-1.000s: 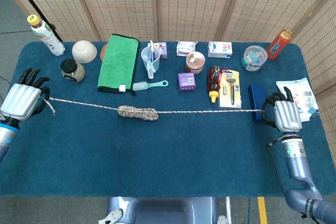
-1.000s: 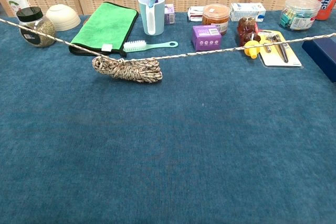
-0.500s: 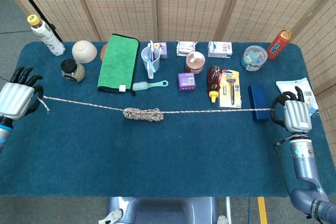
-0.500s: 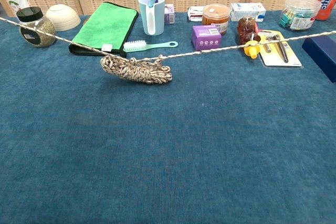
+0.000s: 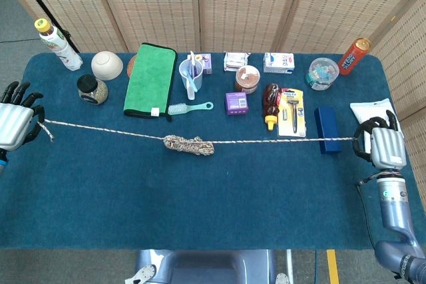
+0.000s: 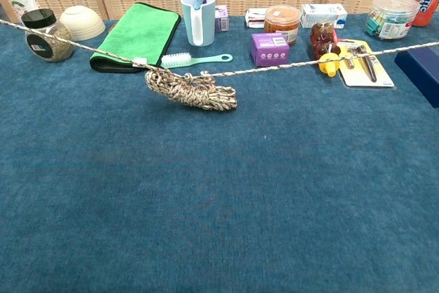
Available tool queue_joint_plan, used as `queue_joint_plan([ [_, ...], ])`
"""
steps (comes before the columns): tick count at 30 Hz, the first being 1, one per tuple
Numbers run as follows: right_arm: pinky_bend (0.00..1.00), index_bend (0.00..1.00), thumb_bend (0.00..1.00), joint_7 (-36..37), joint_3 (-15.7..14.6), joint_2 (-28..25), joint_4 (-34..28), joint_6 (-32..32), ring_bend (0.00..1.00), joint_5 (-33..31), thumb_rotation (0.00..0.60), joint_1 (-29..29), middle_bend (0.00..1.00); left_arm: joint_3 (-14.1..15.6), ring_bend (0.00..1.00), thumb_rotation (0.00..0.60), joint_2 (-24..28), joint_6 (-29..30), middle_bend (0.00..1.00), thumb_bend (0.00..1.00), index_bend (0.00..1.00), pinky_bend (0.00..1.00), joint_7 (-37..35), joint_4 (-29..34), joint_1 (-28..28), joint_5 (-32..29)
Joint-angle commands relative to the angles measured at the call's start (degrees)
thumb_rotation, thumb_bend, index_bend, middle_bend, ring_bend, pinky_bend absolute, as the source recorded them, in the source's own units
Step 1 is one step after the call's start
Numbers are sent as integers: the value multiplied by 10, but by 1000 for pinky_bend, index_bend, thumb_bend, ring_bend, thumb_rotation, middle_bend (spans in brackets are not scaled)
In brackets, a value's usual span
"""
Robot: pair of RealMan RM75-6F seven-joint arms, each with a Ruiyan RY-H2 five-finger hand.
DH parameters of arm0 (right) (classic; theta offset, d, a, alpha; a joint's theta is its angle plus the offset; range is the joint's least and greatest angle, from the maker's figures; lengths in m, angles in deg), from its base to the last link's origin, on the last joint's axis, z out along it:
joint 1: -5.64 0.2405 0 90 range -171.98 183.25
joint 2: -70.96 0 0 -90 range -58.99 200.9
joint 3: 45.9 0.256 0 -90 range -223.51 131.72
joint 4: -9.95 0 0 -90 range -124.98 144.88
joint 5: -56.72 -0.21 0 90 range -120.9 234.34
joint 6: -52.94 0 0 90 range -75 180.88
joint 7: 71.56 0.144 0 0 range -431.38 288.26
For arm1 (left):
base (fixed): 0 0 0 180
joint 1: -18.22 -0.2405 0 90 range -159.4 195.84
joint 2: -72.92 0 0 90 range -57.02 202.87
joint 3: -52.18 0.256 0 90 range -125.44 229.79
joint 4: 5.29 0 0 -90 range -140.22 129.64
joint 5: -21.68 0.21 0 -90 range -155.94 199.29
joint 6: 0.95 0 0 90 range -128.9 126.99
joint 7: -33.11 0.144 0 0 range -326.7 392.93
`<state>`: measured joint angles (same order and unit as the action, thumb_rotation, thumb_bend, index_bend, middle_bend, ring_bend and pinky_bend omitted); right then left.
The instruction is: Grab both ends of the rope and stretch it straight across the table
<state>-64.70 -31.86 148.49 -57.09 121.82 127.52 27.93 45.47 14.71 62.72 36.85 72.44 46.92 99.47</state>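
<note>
Rope (image 5: 266, 141): thin, speckled beige-and-brown cord. You have it drawn nearly straight across the blue table, one end at each side edge. A tangled coil (image 5: 189, 145) still bunches left of centre, hanging along the line just in front of the green cloth (image 6: 137, 32).

The near half of the blue table (image 5: 219, 211) lies open — a hand could sweep there from side to side. The rope (image 5: 266, 141) runs across the middle, its bundled knot (image 5: 190, 145) left of centre. Behind it the clutter crowds in: green towel (image 5: 150, 79), scrub brush (image 5: 190, 107), purple box (image 5: 236, 102), razor pack (image 5: 291, 112) and navy box (image 5: 325, 130) — the last lying under the rope.
</note>
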Motion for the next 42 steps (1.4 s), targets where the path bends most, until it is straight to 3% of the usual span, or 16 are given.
queue_joint_plan([
  [1, 0, 823, 440, 1, 1, -2, 3, 1, 252, 0, 600, -2, 441, -1, 39, 600, 1, -1, 259, 437, 806, 0, 1, -3, -1, -4],
  [28, 0, 824, 439, -3, 8, -17, 6, 6, 256, -9, 600, -15, 446, -22, 39, 600, -13, -29, 258, 436, 811, 0, 5, -62, -4, -62],
  [42, 0, 824, 439, 5, 2, -24, -43, 9, 257, 15, 600, -11, 446, -24, 39, 600, -12, -12, 258, 437, 811, 0, 0, -1, 8, -22],
])
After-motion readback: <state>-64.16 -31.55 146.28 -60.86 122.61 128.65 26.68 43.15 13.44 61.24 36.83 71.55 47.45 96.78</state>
